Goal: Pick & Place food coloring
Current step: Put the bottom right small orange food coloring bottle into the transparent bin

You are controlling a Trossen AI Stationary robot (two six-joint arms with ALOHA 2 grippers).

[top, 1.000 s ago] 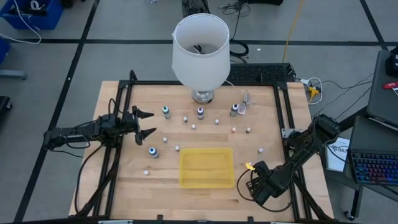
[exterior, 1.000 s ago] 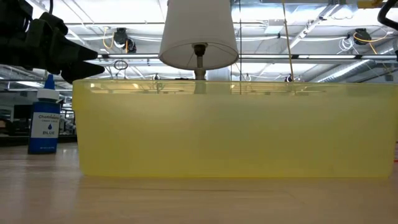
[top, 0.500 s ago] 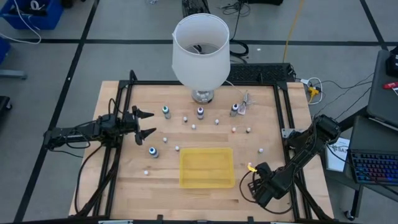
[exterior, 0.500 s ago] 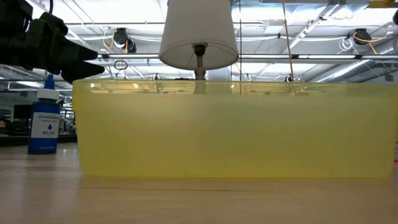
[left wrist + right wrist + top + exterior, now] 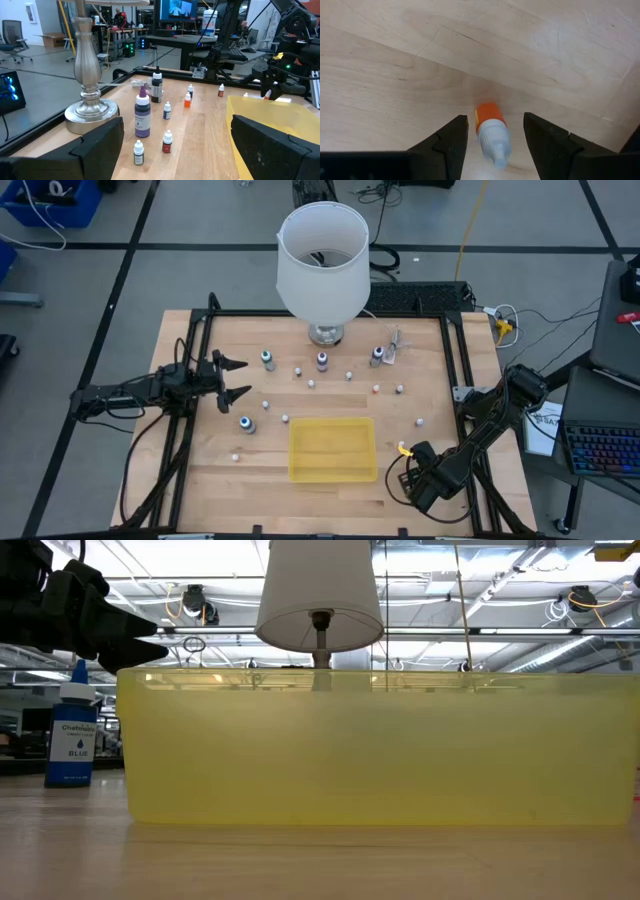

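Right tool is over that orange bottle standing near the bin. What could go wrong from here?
1. The orange bottle stands upright between the right tool's open fingers; it may tip over or squirt out as they close.
2. The yellow bin sits close by, so a low carry could clip its wall.
3. The left tool waits open near the blue bottle, clear of this grasp.

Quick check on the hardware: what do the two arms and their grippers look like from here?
Both arms are dark, jointed and slim. The left gripper has two pointed black fingers. The right gripper shows blunt, dark wedge-shaped fingers; black cables loop beside its wrist, with a small yellow part.
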